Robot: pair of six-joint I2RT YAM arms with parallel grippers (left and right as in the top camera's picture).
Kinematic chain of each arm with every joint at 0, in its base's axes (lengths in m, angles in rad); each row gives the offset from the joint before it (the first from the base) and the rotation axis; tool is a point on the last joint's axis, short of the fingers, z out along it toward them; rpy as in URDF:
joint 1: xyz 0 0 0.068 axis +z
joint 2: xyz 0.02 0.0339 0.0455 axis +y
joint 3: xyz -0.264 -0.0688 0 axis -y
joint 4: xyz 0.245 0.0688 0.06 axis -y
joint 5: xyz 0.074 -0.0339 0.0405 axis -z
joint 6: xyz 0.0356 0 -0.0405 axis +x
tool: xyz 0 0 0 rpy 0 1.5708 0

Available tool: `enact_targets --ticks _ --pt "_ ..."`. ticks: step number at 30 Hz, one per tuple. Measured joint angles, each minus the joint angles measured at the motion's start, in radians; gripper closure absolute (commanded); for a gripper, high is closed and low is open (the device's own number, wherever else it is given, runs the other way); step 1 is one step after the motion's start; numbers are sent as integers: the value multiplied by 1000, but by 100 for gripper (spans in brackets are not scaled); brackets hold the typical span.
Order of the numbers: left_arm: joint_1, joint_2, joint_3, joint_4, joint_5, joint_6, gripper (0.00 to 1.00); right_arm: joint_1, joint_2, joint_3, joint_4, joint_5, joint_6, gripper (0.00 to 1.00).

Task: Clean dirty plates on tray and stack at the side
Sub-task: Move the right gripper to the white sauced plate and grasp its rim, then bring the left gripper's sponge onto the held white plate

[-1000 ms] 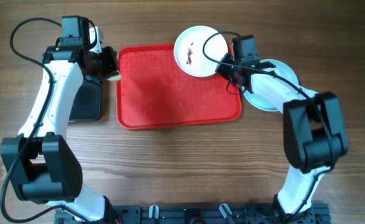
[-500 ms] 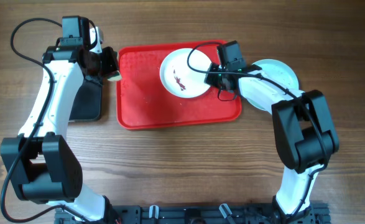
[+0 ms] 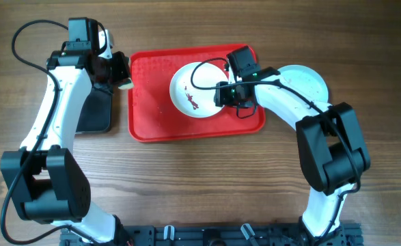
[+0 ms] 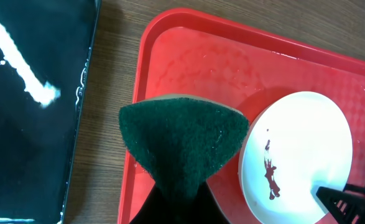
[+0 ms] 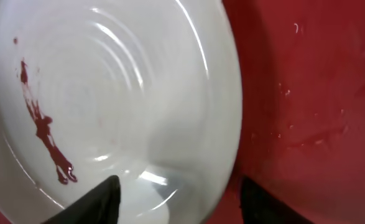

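Observation:
A white plate (image 3: 195,90) with a reddish-brown smear lies on the red tray (image 3: 152,102), near the tray's centre. My right gripper (image 3: 222,94) is open at the plate's right rim. In the right wrist view one finger (image 5: 101,200) is over the plate (image 5: 107,93) and the other over the tray (image 5: 306,93), with the rim between them untouched. My left gripper (image 3: 123,74) hovers at the tray's back left corner, shut on a green sponge (image 4: 182,143). A pale blue plate (image 3: 304,78) rests on the table right of the tray.
A black tray (image 3: 94,113) lies left of the red tray, under the left arm, and shows wet streaks (image 4: 27,87). The right arm's forearm reaches over the pale blue plate. Bare wooden table lies in front of both trays.
The right arm brought the smeared plate from the tray's back right edge down and left onto the tray, then its jaws opened. The left arm and sponge stayed put.

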Motion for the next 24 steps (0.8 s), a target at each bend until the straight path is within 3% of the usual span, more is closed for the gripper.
enact_targets --ticks 5,11,14,18,22,24 --pt "-6 0 0 0 0 0 96 -2 0 26 90 82 -123 33" --pt "-40 0 -6 5 0 0 96 -11 15 36 196 135 -231 42" --pt "-53 0 -8 10 0 0 96 -11 43 37 205 139 -242 57" --pt "-56 0 -9 12 0 -4 96 -11 80 37 203 138 -235 68" --pt "-56 0 -10 12 0 -8 96 -11 85 37 200 138 -205 93" --pt "-56 0 -10 12 0 -8 96 -11 85 37 192 135 -169 96"
